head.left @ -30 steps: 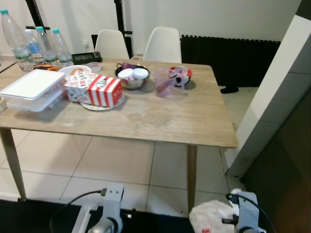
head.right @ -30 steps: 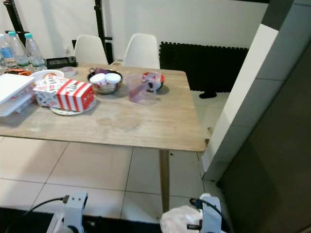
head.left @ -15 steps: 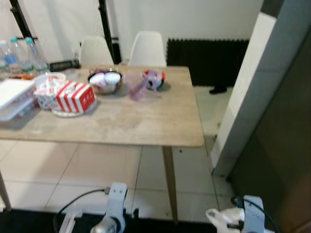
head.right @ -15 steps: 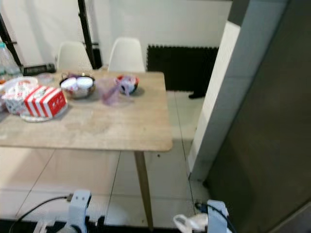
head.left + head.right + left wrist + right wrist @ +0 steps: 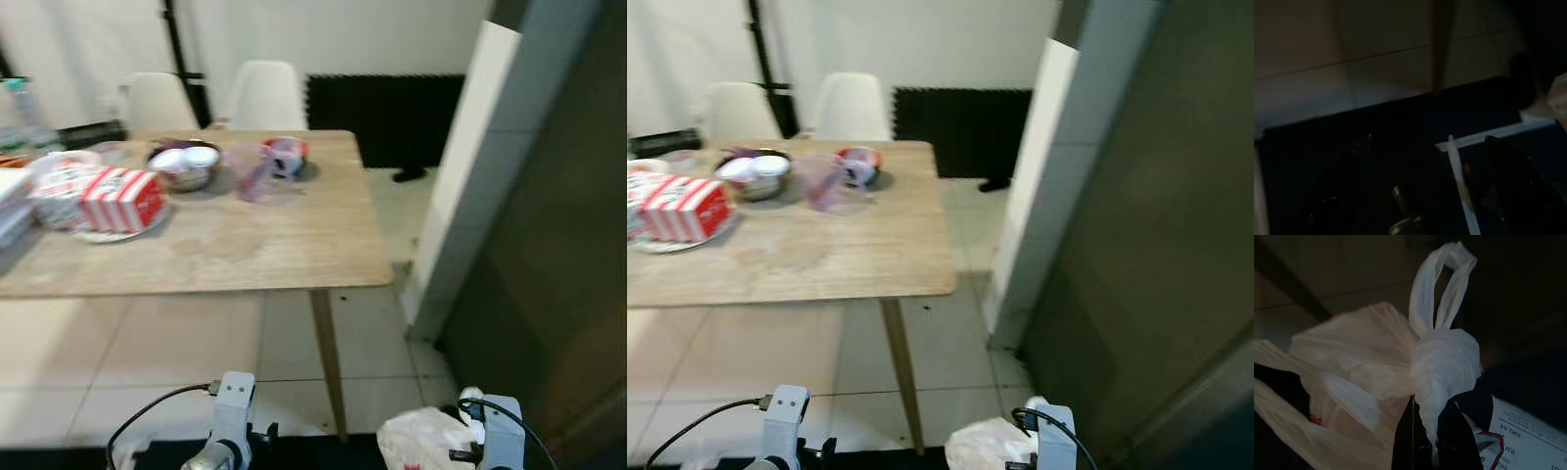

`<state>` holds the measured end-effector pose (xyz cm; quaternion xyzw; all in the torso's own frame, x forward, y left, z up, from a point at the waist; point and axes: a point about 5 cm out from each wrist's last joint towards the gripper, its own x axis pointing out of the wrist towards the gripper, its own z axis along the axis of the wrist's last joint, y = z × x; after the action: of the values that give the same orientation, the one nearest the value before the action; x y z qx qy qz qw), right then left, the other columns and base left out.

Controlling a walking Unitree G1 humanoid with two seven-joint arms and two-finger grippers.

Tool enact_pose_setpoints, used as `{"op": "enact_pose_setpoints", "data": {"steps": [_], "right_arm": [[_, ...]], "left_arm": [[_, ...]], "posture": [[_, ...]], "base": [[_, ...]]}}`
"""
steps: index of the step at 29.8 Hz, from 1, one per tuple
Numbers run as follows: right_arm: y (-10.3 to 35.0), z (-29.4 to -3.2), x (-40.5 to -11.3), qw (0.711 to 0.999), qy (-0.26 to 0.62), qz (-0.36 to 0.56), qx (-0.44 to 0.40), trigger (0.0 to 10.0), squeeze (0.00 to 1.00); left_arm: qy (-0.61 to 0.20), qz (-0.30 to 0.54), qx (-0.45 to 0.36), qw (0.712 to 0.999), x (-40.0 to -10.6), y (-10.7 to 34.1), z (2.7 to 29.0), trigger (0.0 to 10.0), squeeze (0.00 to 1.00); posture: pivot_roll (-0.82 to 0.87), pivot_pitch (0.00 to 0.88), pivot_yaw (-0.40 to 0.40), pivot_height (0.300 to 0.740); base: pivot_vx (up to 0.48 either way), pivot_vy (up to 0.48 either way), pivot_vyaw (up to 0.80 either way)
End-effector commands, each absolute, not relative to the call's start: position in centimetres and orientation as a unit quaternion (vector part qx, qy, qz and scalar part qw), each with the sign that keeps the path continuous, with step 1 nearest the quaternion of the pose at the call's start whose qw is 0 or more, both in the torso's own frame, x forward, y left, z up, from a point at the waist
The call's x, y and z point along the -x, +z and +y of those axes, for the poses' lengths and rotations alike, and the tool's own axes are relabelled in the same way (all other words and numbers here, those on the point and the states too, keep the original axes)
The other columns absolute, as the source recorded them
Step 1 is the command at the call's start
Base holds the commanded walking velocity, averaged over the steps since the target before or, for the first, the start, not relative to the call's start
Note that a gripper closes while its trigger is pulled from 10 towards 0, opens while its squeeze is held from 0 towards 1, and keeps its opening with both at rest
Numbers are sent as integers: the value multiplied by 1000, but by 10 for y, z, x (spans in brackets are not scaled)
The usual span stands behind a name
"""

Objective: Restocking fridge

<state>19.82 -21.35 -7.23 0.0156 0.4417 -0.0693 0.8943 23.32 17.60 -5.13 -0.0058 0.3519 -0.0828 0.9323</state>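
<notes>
Already the right gripper (image 5: pixel 1426 443) pinches the knot of the white plastic bag (image 5: pixel 1366 382), hanging low at the robot's right. Ahead and right stands the dark fridge (image 5: pixel 1156 255), nearer the right arm.

A home dining area: wooden table (image 5: pixel 245 250) with food boxes (image 5: pixel 122 199), white chairs (image 5: pixel 265 95), tiled floor (image 5: pixel 147 343).

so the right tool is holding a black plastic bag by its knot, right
Not quite: the bag is white, not black. The right wrist view shows the right tool shut on the knotted top of a white plastic bag; it also shows white at the bottom of the left eye view.
</notes>
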Motion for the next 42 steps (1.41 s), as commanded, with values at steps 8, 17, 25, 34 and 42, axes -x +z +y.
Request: {"op": "enact_pose_setpoints", "data": {"steps": [8,17,25,34,42], "right_arm": [[-75,-217,-192,891,-77,448,-17,10000,0],[-75,-216,-193,891,-77,447,-16,10000,0],[-75,-221,-190,891,-80,447,-15,10000,0],[-74,-225,-191,891,-81,447,-10,10000,0],[-70,-223,-198,897,-79,435,-11,10000,0]], "left_arm": [[-97,347,1,933,-232,-52,173,10000,0],[-105,338,-1,935,-235,-49,170,10000,0],[-111,335,-6,936,-236,-49,168,10000,0],[-117,329,-4,937,-237,-47,166,10000,0],[-124,325,-2,938,-238,-47,164,10000,0]], "posture": [[-63,12,-31,740],[-64,0,-31,740],[-65,0,-33,740],[-65,1,-32,740],[-68,9,-31,740]], "base": [[0,0,-800],[0,0,-800],[0,0,-800],[0,0,-356],[0,-112,0]]}}
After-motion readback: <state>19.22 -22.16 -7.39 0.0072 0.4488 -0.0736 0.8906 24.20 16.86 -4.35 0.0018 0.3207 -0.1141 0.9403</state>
